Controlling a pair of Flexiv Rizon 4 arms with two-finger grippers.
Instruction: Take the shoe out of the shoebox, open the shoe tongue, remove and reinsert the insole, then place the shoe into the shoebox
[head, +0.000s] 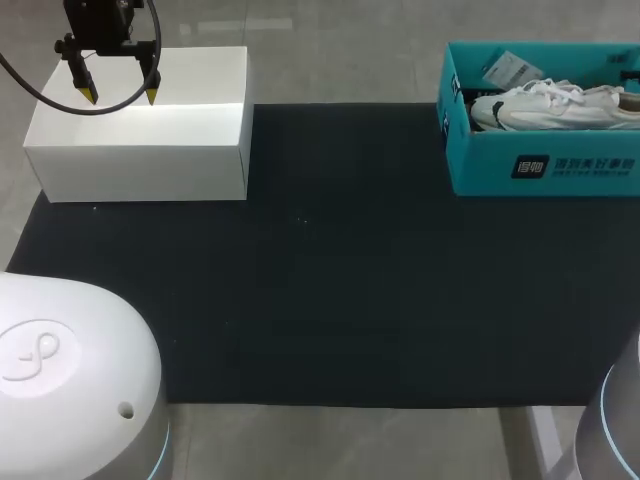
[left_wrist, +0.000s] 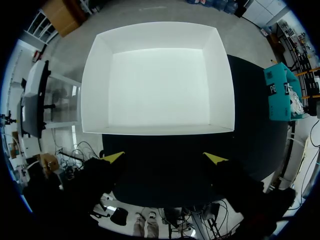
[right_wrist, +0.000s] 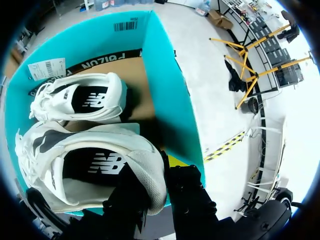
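A teal shoebox stands at the mat's far right with a white shoe lying in it. In the right wrist view two white shoes lie side by side in the shoebox. My right gripper is shut on the heel of the nearer shoe, one finger inside the collar and one outside. The second shoe lies beyond it. My left gripper hangs open over an empty white box at the far left, its fingers wide apart and holding nothing.
A black mat covers the table between the two boxes. The white box is open-topped and empty, just ahead of the left fingers. Robot bases bulge in at the near left and near right.
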